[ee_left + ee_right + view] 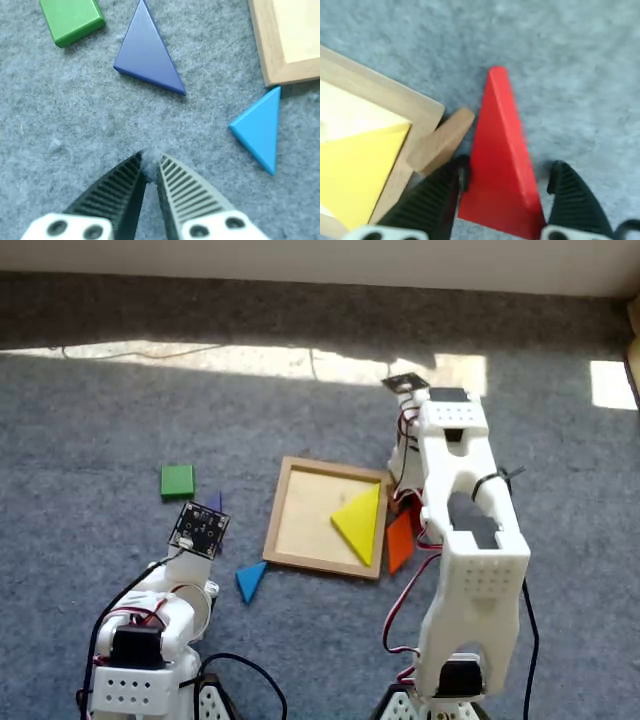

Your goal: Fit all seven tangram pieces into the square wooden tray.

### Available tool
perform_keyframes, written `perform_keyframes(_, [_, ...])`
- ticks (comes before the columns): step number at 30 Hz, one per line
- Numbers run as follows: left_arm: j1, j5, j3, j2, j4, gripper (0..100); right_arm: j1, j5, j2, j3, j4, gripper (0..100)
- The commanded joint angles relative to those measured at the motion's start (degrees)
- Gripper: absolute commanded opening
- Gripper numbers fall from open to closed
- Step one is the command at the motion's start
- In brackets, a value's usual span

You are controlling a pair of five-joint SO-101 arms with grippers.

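Observation:
The square wooden tray (pixel 292 525) lies mid-carpet with a yellow triangle (pixel 362 520) inside it. A red-orange triangle (pixel 400 540) rests on the carpet against the tray's right side. In the right wrist view my right gripper (pixel 509 167) is open and straddles this red triangle (pixel 502 160), one finger on each side. A wood-coloured piece (pixel 442 142) lies between the triangle and the tray corner (pixel 395 97). My left gripper (pixel 150 162) is shut and empty, low over the carpet. Beyond it lie a purple triangle (pixel 147 55), a green square (pixel 72 19) and a blue triangle (pixel 260 127).
The green square (pixel 177 480) and blue triangle (pixel 250 580) sit left of the tray on grey carpet. The right arm (pixel 460 500) stretches over the carpet beside the tray's right edge. A sunlit strip (pixel 250 360) crosses the far carpet.

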Motion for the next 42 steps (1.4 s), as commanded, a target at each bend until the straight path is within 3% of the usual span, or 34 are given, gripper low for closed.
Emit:
perform_keyframes(1, [-0.66,0.09,1.19,-0.66,0.18,1,-1.36,0.7,-0.04,-0.66,1.1,14.6])
perform_keyframes(11, [-0.66,0.09,1.19,-0.66,0.18,1,-1.45,0.88,-2.07,-2.07,6.55,4.8])
perform_keyframes(14, [-0.66,0.09,1.19,-0.66,0.18,1,-1.36,4.4,-5.05,-1.98,6.73,0.5])
perform_keyframes(28, [-0.66,0.09,1.19,-0.66,0.18,1,1.1,10.99,-20.44,-0.04,17.89,0.5])
perform_keyframes(35, [-0.66,0.09,1.19,-0.66,0.18,1,-5.67,10.55,-25.1,-0.04,21.58,0.5])
perform_keyframes(42, [-0.66,0.09,1.19,-0.66,0.18,1,-19.82,7.47,-25.45,3.21,21.41,0.5])
